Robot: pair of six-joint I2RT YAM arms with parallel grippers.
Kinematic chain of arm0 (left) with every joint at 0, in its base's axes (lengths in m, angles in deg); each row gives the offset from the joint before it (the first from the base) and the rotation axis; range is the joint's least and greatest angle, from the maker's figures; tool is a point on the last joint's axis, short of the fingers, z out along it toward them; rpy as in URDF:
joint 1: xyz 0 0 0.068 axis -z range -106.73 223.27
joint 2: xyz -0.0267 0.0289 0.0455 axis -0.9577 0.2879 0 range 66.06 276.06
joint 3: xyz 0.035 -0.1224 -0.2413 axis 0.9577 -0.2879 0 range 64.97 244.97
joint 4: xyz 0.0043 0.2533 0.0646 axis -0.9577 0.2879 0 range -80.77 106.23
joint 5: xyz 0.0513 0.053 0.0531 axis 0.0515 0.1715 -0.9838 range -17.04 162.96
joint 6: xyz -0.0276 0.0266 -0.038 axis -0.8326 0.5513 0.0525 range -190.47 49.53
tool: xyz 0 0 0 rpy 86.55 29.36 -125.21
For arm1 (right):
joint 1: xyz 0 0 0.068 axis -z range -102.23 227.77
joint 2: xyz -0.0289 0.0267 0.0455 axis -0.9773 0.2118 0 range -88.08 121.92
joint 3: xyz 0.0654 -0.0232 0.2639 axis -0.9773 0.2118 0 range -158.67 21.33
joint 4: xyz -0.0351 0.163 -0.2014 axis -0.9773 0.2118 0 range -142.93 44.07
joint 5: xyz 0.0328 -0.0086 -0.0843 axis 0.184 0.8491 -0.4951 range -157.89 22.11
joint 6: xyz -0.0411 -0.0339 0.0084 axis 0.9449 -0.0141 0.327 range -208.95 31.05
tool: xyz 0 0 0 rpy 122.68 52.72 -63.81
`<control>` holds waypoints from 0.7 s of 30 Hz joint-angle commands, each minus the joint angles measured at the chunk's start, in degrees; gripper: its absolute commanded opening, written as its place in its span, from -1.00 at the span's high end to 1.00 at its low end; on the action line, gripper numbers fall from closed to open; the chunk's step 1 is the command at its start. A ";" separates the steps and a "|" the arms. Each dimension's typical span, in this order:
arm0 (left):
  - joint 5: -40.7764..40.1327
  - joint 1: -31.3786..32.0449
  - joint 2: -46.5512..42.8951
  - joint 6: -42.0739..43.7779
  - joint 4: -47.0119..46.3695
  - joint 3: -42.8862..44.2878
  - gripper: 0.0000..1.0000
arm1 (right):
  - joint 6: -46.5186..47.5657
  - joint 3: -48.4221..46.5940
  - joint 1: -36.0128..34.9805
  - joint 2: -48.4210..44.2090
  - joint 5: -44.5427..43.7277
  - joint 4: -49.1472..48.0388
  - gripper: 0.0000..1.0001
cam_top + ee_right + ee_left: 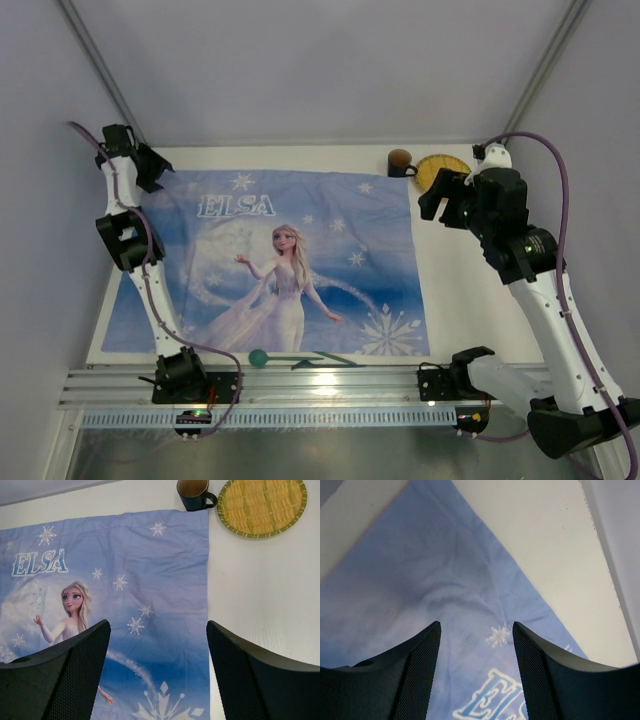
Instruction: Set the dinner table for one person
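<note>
Cloth (340,230), blue and printed "ELSA", lay spread flat over the left and middle of the white table (455,300) in front of both arms. Only the top view took in both arms at once, plus a green spoon (259,357) at the cloth's near edge. The right wrist view showed more clearly a dark mug (195,492) at the cloth's far right corner, with a round woven mat (262,505) just beside it on bare table. The left wrist view showed only the cloth's far left corner and bare table. The left end effector (476,625) hung over that corner, jaws apart, holding nothing. The right end effector (158,625) was likewise parted and empty above the cloth's right edge.
</note>
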 commanded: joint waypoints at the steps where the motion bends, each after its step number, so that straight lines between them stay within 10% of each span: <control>1: -3.46 2.19 -14.52 0.53 0.73 -3.04 -0.24 | -1.03 3.15 0.18 -4.00 0.95 -4.75 -0.64; 21: -25.10 7.21 -60.58 -3.77 0.13 -68.26 -0.16 | -3.23 13.79 0.18 -10.07 11.14 -8.89 -0.64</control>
